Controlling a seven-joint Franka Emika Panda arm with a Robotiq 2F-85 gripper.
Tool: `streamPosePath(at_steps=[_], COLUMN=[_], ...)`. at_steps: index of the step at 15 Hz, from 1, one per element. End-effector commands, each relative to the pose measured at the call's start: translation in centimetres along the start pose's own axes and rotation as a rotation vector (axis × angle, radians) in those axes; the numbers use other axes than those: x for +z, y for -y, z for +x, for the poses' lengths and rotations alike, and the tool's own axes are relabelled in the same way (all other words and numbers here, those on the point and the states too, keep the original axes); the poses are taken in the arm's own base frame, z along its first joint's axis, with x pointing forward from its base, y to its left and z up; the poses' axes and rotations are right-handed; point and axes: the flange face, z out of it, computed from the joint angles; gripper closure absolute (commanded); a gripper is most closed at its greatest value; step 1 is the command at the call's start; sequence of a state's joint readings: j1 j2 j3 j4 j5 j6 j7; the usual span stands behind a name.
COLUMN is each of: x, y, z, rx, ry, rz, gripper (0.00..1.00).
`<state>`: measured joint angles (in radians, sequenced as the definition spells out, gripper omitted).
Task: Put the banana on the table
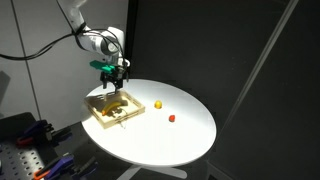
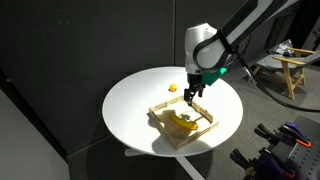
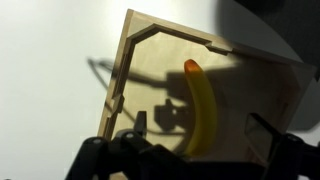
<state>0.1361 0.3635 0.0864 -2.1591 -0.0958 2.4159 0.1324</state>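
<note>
Banana (image 3: 203, 110) lies flat in wooden tray (image 3: 125, 60), not yet on counter (image 1: 190, 135). Claw (image 2: 192, 96) hangs above it, jaws wide open, nothing held. Tray sits nr counter edge; small yellow thing (image 1: 158, 103) & red bit (image 1: 171, 117) beyond, twd centre.

Shallow square light-wood tray (image 1: 97, 113) sits on large round white table (image 1: 175, 138). Small curved yellow banana (image 1: 118, 103) lies inside the tray. Black robot gripper (image 1: 114, 84) hangs just above the tray, fingers down. Beside the tray: tiny round yellow object (image 1: 158, 103). Tiny red object (image 1: 171, 117) farther from the tray.
</note>
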Motion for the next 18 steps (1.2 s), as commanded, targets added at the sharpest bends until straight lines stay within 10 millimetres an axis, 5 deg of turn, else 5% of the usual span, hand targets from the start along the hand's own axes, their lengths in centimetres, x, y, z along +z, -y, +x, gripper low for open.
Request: streamPosePath(at_steps=[1, 18], x=[1.4, 6.5], y=[0.6, 4.0], z=[1.1, 4.8], rx=[-0.008, -0.054], ry=[0.009, -0.044], rz=[-0.015, -0.019], gripper=[0.00, 0.00])
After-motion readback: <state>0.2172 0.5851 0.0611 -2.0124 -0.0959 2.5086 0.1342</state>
